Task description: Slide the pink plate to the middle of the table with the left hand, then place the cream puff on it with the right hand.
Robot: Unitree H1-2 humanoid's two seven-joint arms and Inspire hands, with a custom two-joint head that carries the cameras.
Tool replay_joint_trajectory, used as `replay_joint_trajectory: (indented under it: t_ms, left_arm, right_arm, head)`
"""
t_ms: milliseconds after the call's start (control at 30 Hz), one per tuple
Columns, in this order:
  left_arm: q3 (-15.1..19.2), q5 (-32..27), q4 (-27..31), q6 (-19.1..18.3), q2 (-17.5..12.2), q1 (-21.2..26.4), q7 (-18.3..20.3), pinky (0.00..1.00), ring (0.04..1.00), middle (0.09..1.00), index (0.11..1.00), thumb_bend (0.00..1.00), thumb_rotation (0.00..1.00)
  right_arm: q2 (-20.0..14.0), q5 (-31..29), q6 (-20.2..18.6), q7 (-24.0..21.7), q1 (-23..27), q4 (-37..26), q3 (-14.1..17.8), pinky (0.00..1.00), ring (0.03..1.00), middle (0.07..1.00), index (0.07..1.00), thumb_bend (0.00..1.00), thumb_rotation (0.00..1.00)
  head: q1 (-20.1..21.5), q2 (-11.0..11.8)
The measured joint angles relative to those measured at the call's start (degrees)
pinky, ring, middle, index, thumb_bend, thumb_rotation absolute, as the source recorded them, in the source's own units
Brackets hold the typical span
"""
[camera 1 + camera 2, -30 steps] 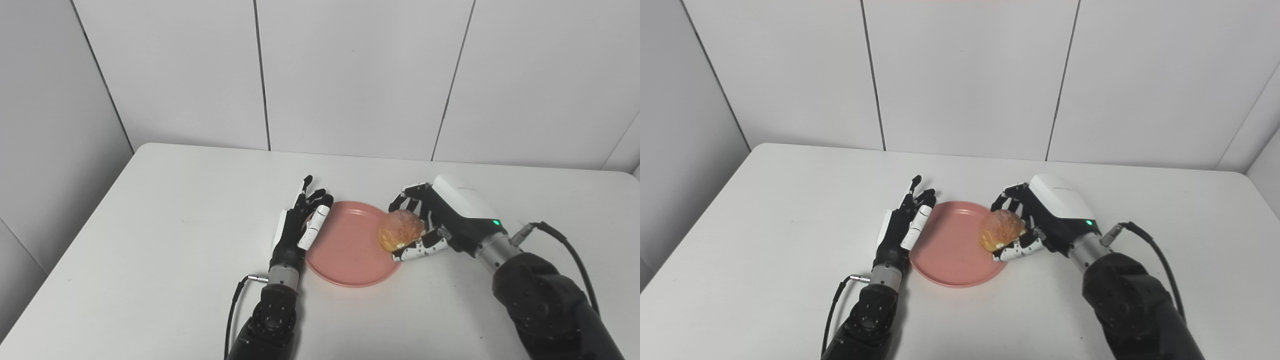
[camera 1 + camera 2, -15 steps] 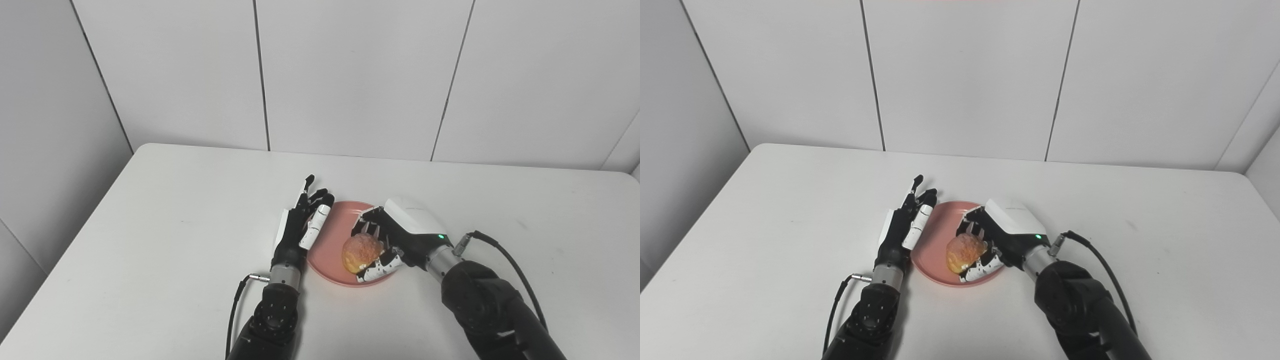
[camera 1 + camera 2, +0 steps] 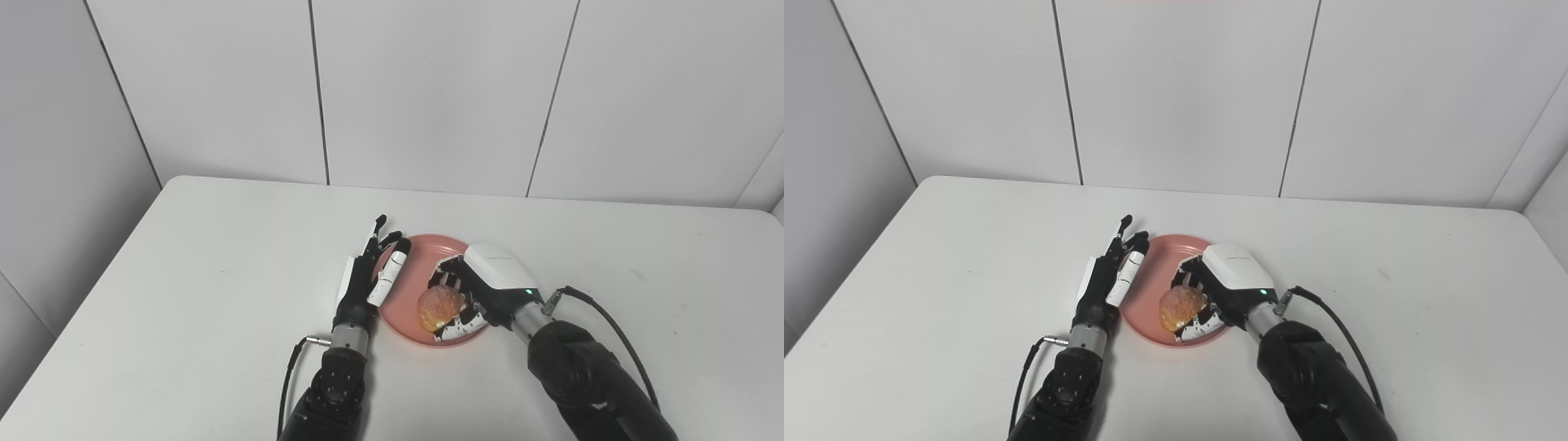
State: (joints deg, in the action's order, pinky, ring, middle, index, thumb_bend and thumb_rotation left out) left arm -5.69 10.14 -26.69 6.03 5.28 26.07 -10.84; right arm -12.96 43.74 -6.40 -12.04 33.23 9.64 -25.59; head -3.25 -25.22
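The cream puff [image 3: 440,307] now sits low over the pink plate [image 3: 411,288], carried in from its right edge by the right hand [image 3: 474,294], fingers still wrapped around it. Release remains. The left hand [image 3: 370,275], fingers spread, stays at the plate's left rim on the worktop [image 3: 214,275].

My right hand [image 3: 474,294] shows a white shell over black fingers, speckled black-and-white at the thumb, with a tiny green light. The cream puff [image 3: 438,308] is golden brown on the plain pink plate [image 3: 410,294]. My left hand [image 3: 367,278] is black with white panels, over the white table [image 3: 214,275].
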Motion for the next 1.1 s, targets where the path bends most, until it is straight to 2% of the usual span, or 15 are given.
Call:
replay_joint_trajectory:
  t_ms: [133, 300, 433, 467, 500, 533, 567, 600, 700, 933, 1100]
  left_arm:
    - [0.0, 0.0, -0.1, 0.0, 0.0, 0.0, -0.1, 0.83, 0.833, 0.859, 0.941, 0.74, 0.95]
    - [0.0, 0.1, -0.1, 0.0, 0.1, 0.0, -0.2, 0.82, 0.827, 0.856, 0.941, 0.74, 0.94]
    - [0.0, 0.1, -0.2, 0.0, 0.1, 0.1, -0.3, 0.82, 0.829, 0.858, 0.942, 0.74, 0.95]
    - [0.0, 0.1, -0.2, 0.0, 0.1, 0.1, -0.3, 0.82, 0.833, 0.858, 0.943, 0.73, 0.96]
    - [0.0, 0.1, -0.2, 0.0, 0.1, 0.1, -0.3, 0.82, 0.834, 0.857, 0.944, 0.73, 0.96]
    - [0.0, 0.1, -0.2, 0.0, 0.1, 0.1, -0.3, 0.83, 0.843, 0.859, 0.942, 0.73, 0.96]
    - [0.0, 0.1, -0.2, 0.0, 0.1, 0.1, -0.3, 0.83, 0.845, 0.860, 0.942, 0.73, 0.96]
    - [0.0, 0.1, -0.2, 0.0, 0.1, 0.1, -0.3, 0.82, 0.845, 0.861, 0.942, 0.73, 0.96]
    - [0.0, 0.1, -0.2, 0.0, 0.1, 0.1, -0.3, 0.82, 0.841, 0.860, 0.942, 0.73, 0.96]
    - [0.0, 0.0, -0.3, 0.0, 0.1, 0.2, -0.5, 0.80, 0.832, 0.857, 0.940, 0.74, 0.95]
    - [0.0, 0.0, -0.4, 0.0, 0.1, 0.3, -0.5, 0.80, 0.833, 0.857, 0.941, 0.74, 0.96]
  right_arm:
    - [0.0, 0.0, 0.6, 1.7, 0.1, 1.0, 0.0, 0.32, 0.405, 0.460, 0.494, 0.53, 0.00]
    - [-0.1, -0.1, 0.6, 1.7, 0.2, 1.1, 0.0, 0.31, 0.401, 0.462, 0.493, 0.53, 0.00]
    - [-0.3, -0.4, 0.6, 1.7, 0.2, 1.1, 0.0, 0.35, 0.440, 0.470, 0.504, 0.53, 0.00]
    - [-0.4, -0.4, 0.6, 1.6, 0.2, 1.0, 0.0, 0.37, 0.478, 0.543, 0.498, 0.53, 0.09]
    - [-0.5, -0.4, 0.6, 1.4, 0.2, 0.9, 0.0, 0.38, 0.492, 0.568, 0.496, 0.53, 0.12]
    - [-0.6, -0.4, 0.6, 1.2, 0.2, 0.6, 0.0, 0.44, 0.548, 0.617, 0.584, 0.77, 0.21]
    - [-0.9, -0.4, 0.6, 0.7, 0.2, 0.2, -0.1, 0.48, 0.592, 0.650, 0.632, 0.89, 0.26]
    - [-1.1, -0.3, 0.6, 0.3, 0.2, -0.1, -0.1, 0.52, 0.623, 0.673, 0.659, 0.95, 0.29]
    - [-1.8, 0.1, 0.6, -0.9, 0.2, -0.4, -0.1, 0.59, 0.689, 0.722, 0.701, 0.99, 0.34]
    - [-2.3, 0.0, 0.6, -2.4, 0.2, -0.6, -0.1, 0.75, 0.819, 0.814, 0.772, 1.00, 0.41]
    - [-2.5, 0.0, 0.6, -2.5, 0.2, -1.2, -0.1, 0.75, 0.816, 0.824, 0.793, 1.00, 0.42]
  head:
    - [-0.1, 0.0]
    - [-0.2, -0.2]
    - [-0.2, -0.3]
    - [-0.2, -0.3]
    - [-0.1, -0.4]
    - [-0.1, -0.4]
    - [-0.1, -0.4]
    - [0.0, -0.4]
    - [0.0, -0.4]
    - [0.0, -0.4]
    - [0.1, -0.4]
